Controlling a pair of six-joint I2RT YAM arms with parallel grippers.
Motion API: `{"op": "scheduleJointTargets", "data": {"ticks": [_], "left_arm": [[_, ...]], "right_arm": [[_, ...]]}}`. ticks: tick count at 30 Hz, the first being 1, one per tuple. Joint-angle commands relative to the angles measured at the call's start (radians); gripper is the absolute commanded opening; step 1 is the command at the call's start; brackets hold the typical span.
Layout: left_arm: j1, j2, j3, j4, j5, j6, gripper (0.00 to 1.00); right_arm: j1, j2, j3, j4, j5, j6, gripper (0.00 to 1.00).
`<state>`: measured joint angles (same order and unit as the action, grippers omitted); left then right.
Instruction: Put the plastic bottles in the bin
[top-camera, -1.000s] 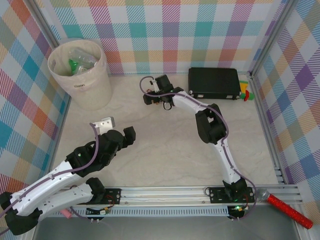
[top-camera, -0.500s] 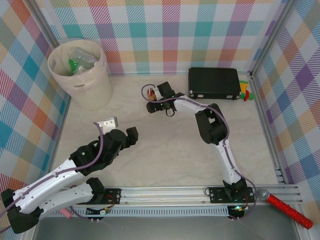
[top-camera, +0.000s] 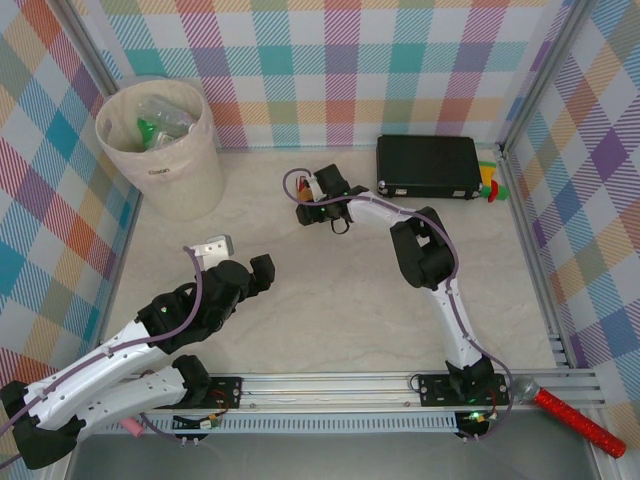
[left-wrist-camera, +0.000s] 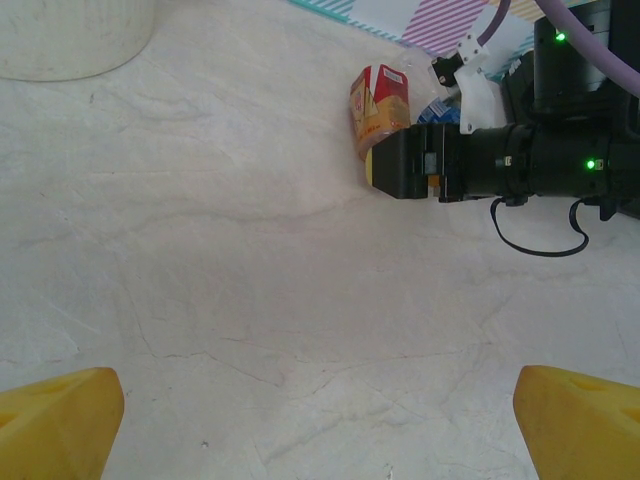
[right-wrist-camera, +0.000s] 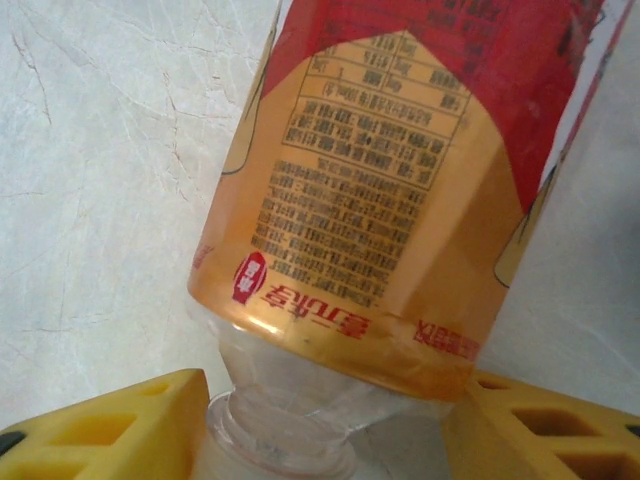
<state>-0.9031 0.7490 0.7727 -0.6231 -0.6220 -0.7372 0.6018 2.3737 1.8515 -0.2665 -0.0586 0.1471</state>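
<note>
Lying on its side toward the far middle of the desk (top-camera: 330, 300), an orange-and-red-labelled bottle (right-wrist-camera: 380, 200) sits between the yellow pads (right-wrist-camera: 100, 425) of the right tool (right-wrist-camera: 325, 430). That wrist view gives the label print and clear neck, but whether the pads press the bottle cannot be told. Overhead, the left tool (top-camera: 243, 270) hangs near left, fingers wide apart. More bottles (top-camera: 160, 120) lie in the cream bin (top-camera: 165, 175) at far left. A black case (top-camera: 428, 165) lies far right. The desk is pale and marbled, and the walls (top-camera: 400, 60) are pastel checked.
</note>
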Motion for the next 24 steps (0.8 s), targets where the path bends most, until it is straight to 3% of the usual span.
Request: {"op": "scheduleJointTargets", "data": {"ticks": [1,7,12,18,24], "left_arm": [[-0.011,-0.009,-0.010,-0.004,-0.018,-0.009,1.00],[-0.011,-0.014,-0.003,-0.009,-0.016,-0.012,0.99],[-0.011,-0.025,0.001,-0.017,-0.020,-0.014,1.00],[-0.011,-0.041,0.008,-0.029,-0.021,-0.032,1.00],[-0.011,-0.073,0.000,-0.034,-0.001,-0.070,1.00]], "right_arm": [[0.007,-0.012,0.022,-0.025,0.018,0.020,0.57],[0.007,-0.039,-0.025,-0.002,0.034,0.032,0.45],[0.016,-0.083,-0.081,0.042,0.024,0.032,0.28],[0.051,-0.190,-0.184,0.103,0.037,0.014,0.19],[0.105,-0.370,-0.346,0.182,0.057,0.014,0.19]]}}
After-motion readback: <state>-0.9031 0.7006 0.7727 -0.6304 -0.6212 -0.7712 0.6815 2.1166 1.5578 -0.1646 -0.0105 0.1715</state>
